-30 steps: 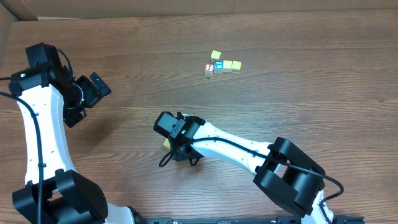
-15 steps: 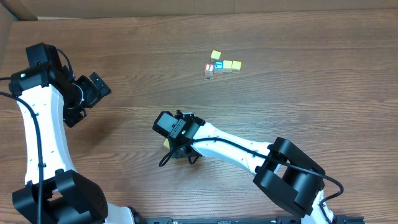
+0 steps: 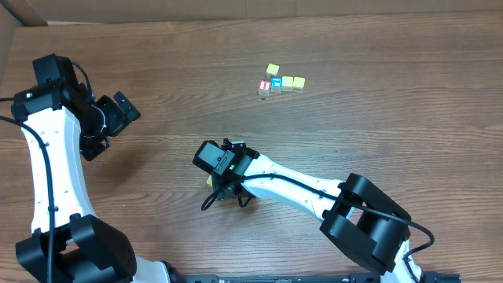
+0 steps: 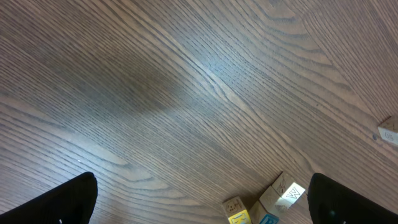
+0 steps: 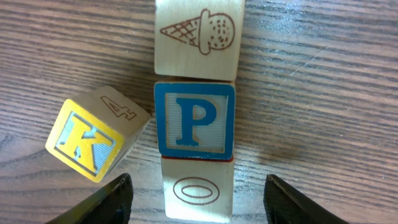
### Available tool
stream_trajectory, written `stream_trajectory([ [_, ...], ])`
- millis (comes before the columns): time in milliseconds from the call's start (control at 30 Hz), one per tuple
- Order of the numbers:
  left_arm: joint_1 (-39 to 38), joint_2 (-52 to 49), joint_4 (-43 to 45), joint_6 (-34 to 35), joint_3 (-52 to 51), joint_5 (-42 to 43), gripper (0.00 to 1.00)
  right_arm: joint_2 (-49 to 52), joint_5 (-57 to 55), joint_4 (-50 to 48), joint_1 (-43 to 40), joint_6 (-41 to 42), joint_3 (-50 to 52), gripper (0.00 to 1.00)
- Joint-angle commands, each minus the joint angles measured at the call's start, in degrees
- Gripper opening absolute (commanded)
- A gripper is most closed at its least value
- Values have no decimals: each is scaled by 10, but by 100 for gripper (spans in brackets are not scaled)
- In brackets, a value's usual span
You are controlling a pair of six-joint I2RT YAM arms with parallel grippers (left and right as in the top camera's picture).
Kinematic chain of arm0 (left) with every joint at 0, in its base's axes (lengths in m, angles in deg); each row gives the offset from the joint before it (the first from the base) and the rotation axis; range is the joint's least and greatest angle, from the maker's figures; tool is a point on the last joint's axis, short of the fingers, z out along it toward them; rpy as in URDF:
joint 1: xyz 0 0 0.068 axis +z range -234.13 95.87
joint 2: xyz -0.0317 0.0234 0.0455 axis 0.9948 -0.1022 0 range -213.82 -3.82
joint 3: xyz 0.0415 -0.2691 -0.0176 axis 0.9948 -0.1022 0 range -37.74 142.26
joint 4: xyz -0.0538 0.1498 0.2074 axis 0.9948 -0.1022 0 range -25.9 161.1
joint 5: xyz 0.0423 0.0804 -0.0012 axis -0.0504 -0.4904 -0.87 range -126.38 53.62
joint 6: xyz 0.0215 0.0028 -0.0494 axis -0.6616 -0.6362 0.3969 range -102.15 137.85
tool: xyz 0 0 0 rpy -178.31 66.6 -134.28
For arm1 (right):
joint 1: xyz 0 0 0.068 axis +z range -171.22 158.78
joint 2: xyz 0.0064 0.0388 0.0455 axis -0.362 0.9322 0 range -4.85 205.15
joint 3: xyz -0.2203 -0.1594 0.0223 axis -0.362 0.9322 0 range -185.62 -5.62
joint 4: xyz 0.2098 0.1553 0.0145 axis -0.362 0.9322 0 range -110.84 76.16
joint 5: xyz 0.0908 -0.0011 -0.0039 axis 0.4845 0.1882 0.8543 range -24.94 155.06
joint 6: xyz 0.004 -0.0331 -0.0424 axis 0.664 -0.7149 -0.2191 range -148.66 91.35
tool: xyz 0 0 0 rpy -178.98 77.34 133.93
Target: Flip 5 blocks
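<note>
Brown wood table (image 3: 377, 47) from overhead: right gripper (image 3: 224, 191) low at mid-table, covering what lies beneath, only a yellow block (image 3: 211, 181) peeking out beside it. Left gripper (image 3: 124, 110) well apart at the left, spread wide, empty. Left wrist: bare wood between parted fingers (image 4: 56, 199), small cubes (image 4: 273, 199) at the bottom edge. Right wrist: jaws released, straddling the cream O block (image 5: 196, 190) with gaps either side, gripping nothing; blue P block (image 5: 194, 120) touching it ahead, ice-cream block (image 5: 199, 37) beyond; yellow block askew, left of the P.
</note>
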Motion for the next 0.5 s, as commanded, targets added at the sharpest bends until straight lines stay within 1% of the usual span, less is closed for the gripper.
stream_trajectory([
  [0,-3,0,1,2,-5,1,100,-2,-3,14,-9,-9,-22,69],
  [200,-3,0,1,2,-5,1,100,-3,-3,93,-28,-30,-139,68],
  [300,-3,0,1,2,-5,0,100,-3,31,97,-27,-79,-184,68],
  [367,-3,0,1,2,-5,1,100,-3,52,84,-23,-120,-191,63],
  [433,-3,0,1,2,-5,1,100,-1,50,77,-17,-146,-189,56],
  [467,-3,0,1,2,-5,1,100,0,46,73,-14,-164,-184,56],
])
